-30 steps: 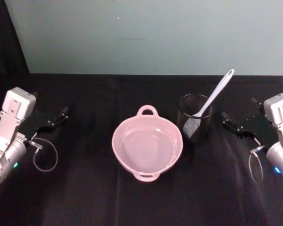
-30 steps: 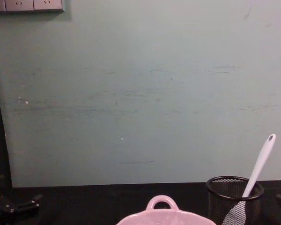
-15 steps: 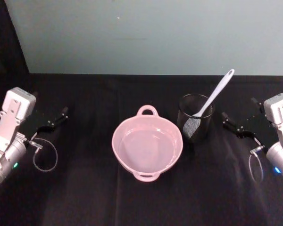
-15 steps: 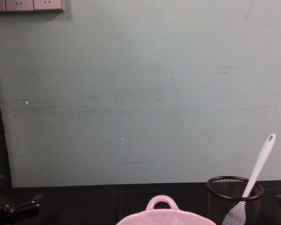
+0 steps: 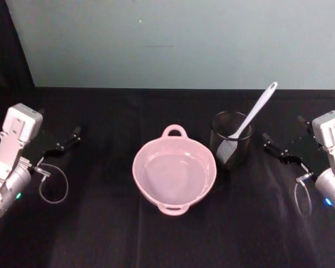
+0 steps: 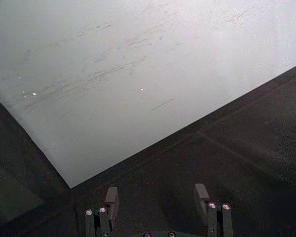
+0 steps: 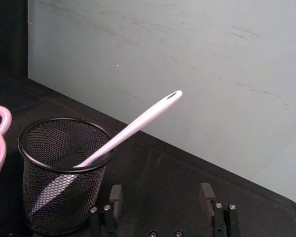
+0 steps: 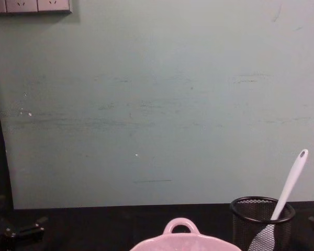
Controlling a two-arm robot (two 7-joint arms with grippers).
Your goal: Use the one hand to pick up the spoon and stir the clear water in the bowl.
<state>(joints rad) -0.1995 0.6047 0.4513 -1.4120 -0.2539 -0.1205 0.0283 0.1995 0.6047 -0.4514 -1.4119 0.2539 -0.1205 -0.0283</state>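
White plastic spoon (image 5: pixel 256 110) stands head-down in a black mesh cup (image 5: pixel 242 154), handle leaning up and toward the back wall, hole end well above the rim (nothing touching it). Cup sits just beside the pink bowl (image 5: pixel 139 158), on the robot's right; whether the two touch, can't tell. Bowl is mid-table on the black cloth (image 5: pixel 167 245), upright, loop handle toward the wall. Its inside looks glossy, and clear water in it is hard to make out for certain.

Right gripper (image 7: pixel 160 192) is low over the cloth, near the cup on its right side, pointed roughly at it. Jaws stand wide apart, nothing between them. Left gripper (image 6: pixel 156 193) is parked at the far left edge, well apart from bowl and cup. Its jaws also stand apart and it's empty.

Progress, as I judge it: basically zero. Spoon not picked up, no stirring begun, bowl untouched. Left to do: close in on the handle above the cup rim, grip it, lift it clear of the mesh, carry it over to the bowl, dip the head, stir. Right arm looks the likelier one for it, being nearest.
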